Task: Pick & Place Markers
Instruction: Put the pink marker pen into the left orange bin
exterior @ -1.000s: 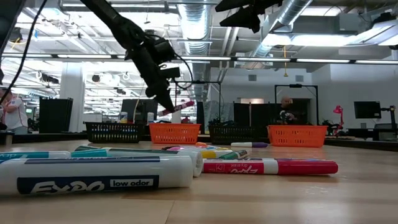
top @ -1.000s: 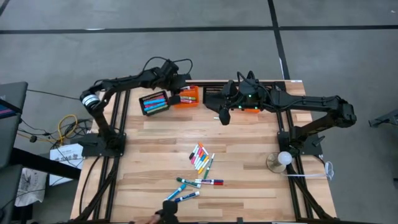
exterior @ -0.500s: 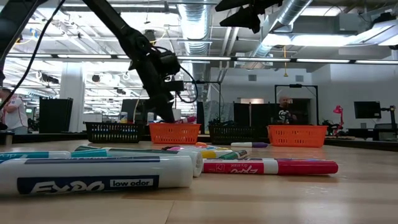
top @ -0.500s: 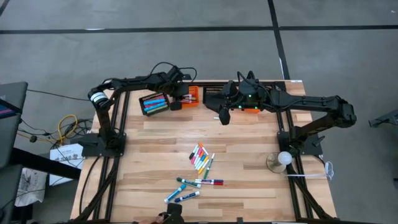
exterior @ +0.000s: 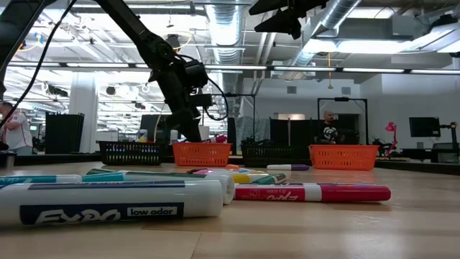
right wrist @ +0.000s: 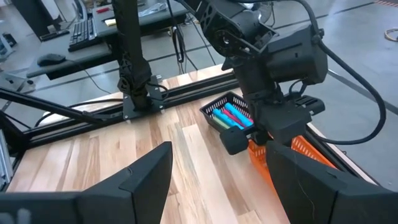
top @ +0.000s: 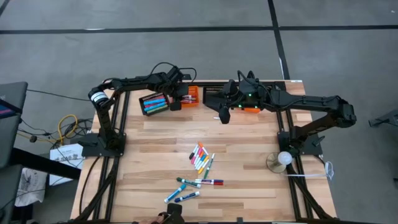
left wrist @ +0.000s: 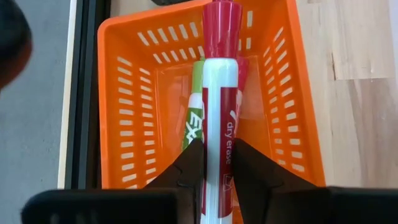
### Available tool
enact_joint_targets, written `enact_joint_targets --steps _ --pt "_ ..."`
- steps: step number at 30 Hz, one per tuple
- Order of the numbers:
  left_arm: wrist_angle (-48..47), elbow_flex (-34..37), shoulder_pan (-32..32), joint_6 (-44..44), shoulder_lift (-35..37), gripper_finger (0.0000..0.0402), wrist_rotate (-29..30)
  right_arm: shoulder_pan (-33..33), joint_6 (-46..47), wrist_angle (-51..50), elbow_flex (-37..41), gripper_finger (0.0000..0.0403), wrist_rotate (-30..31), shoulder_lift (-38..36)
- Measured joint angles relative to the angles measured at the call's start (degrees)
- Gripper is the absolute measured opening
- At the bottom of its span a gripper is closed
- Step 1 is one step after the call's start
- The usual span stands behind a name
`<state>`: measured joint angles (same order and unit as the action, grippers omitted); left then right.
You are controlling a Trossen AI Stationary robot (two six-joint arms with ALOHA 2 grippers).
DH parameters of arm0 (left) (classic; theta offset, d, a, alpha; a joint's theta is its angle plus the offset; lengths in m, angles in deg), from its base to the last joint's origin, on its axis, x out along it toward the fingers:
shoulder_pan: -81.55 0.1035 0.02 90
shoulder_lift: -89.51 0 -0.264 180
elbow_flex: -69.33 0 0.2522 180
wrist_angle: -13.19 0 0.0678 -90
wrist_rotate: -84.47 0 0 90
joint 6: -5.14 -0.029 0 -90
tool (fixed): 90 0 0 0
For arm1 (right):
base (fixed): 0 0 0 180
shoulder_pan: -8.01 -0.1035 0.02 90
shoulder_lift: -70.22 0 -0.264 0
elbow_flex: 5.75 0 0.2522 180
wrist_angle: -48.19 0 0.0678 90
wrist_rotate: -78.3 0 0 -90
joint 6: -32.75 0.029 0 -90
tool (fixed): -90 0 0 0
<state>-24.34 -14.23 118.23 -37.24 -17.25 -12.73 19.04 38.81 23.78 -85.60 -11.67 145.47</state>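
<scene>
Stiffness and lightness can be expected of the red marker [left wrist: 219, 112], pinched mid-barrel by the left claw [left wrist: 214, 163] over the orange basket [left wrist: 134, 93] at the tabletop's far edge, while the right claw [right wrist: 219, 180] is held wide.

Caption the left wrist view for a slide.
Left gripper holds a red marker over the orange basket, green marker inside.
</scene>
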Motion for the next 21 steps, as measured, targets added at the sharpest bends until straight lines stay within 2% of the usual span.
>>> enact_joint_targets --steps 9,14,21 --pt "-0.1 0.0 -0.17 -2.81 0.0 0.0078 0.29 0.0 0.0 0.0 -0.02 0.0249 0.0 0.0" --pt "1.58 0.0 -0.17 -2.81 0.0 0.0089 2.41 0.0 0.0 -0.02 -0.01 0.0249 0.0 0.0" --pt "1.97 0.0 -0.17 -2.42 0.0 0.0127 2.49 0.0 0.0 -0.02 0.0 0.0249 0.0 0.0"
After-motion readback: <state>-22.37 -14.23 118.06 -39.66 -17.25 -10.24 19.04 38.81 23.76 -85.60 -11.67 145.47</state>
